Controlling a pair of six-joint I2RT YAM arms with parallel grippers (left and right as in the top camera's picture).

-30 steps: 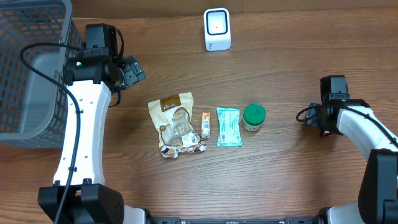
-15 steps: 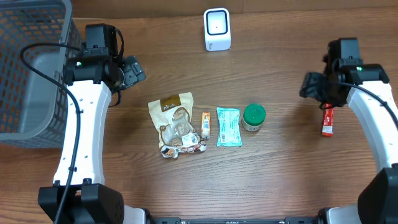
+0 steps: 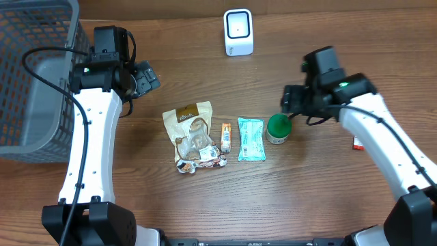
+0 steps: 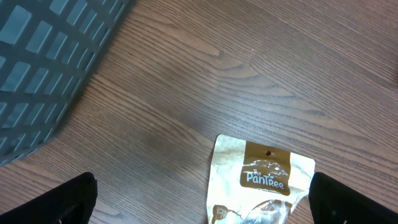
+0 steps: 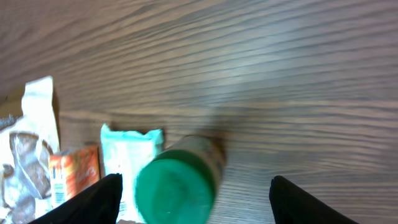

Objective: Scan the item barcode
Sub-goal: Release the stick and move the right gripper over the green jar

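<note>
A white barcode scanner (image 3: 238, 31) stands at the back of the table. In a row at the middle lie a cream and brown pouch (image 3: 191, 133), a small orange bar (image 3: 226, 137), a teal packet (image 3: 250, 139) and a green-lidded jar (image 3: 278, 128). My right gripper (image 3: 288, 102) hovers just above and behind the jar, open and holding nothing. In the right wrist view the green lid (image 5: 176, 190) sits between the spread fingers of that gripper (image 5: 196, 202). My left gripper (image 3: 145, 76) is open and empty, up-left of the pouch (image 4: 261, 180), which shows between its fingers (image 4: 202, 199).
A grey plastic basket (image 3: 34, 75) fills the far left. A small red item (image 3: 358, 143) lies near the right edge, partly behind my right arm. Bare wood surrounds the row of items.
My right arm has swung left from the red item at the right edge to above the green-lidded jar, its jaws a little wider. The left arm has stayed put.
</note>
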